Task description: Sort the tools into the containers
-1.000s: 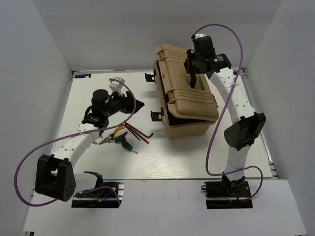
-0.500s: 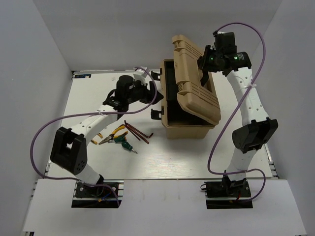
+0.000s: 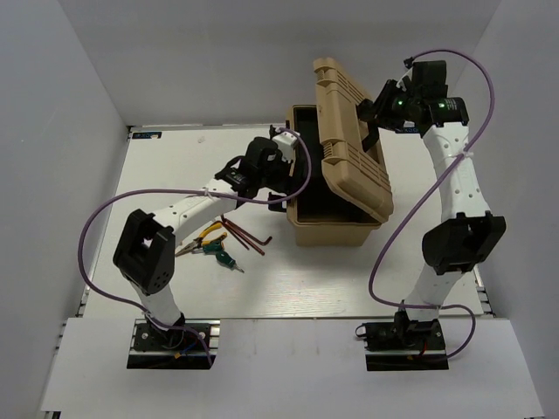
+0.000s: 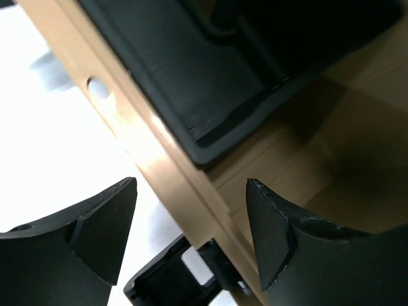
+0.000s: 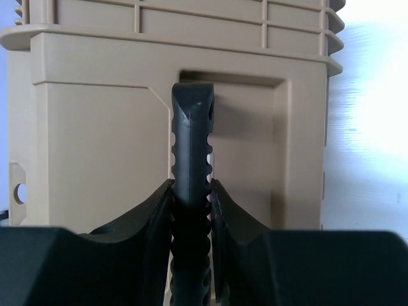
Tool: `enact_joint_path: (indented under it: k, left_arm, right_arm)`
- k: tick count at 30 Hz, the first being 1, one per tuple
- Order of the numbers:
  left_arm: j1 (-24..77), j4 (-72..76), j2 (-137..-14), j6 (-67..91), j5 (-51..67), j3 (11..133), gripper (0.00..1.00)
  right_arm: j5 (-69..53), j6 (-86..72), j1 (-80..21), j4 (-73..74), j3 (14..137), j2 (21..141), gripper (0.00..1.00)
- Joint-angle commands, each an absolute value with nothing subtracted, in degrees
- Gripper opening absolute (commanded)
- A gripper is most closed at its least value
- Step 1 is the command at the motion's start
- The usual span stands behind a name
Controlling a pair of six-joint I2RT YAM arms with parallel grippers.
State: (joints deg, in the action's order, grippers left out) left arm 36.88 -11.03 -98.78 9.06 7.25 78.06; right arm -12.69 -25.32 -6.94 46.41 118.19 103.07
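Three kinds of tools lie together on the white bench (image 3: 306,279), left of the tan toolbox (image 3: 336,231) and toward its near end: yellow-handled pliers (image 3: 208,237), a short green-handled screwdriver (image 3: 224,257) just nearer than them, and dark-red hex keys (image 3: 246,236) to their right. None of them is in either hand.

The left hand (image 3: 284,179) is at the toolbox's left wall, beyond the tools. Its fingers are spread wide and hold nothing, and the wall's tan rim passes between them, with a black tray (image 4: 210,83) visible inside.

The right hand (image 5: 191,191) is far from the tools, at the right side of the toolbox. It is clamped on the black ribbed handle (image 5: 190,146) of the lid (image 3: 349,166), which stands raised and tilted over the open box.
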Motion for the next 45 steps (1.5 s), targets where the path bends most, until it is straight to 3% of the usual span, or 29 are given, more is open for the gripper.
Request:
enact_joint_path:
  k: [1,8,18,36,43,45]
  left_arm:
    - [38.05,-15.64,-98.61,6.42,0.02,80.24,0.79]
    - [39.20,-17.40,-99.14,5.89,-3.78,80.77,0.72]
    - [39.73,-17.40,-99.66,5.89,-6.06,81.30,0.55]
    - [39.73,-15.64,-97.82,7.56,-8.26,77.52,0.50]
    - [39.73,-15.12,-97.29,8.61,-8.79,76.99,0.50]
    - [39.73,-15.12,-97.29,8.61,-8.79,76.46,0.50]
  right_arm:
    - [-18.19,-30.05,-3.26,33.40,119.10,95.72,0.00]
    - [-26.00,-34.71,2.80,28.93,114.35,94.40,0.00]
    - [-38.92,-41.30,11.86,18.81,104.07,92.19,0.00]
    - [-52.03,-29.62,25.31,18.72,102.57,97.29,0.00]
    - [-47.47,-21.03,26.54,27.67,105.73,98.96,0.00]
    - [-45.71,-17.25,26.80,30.92,107.57,99.14,0.06]
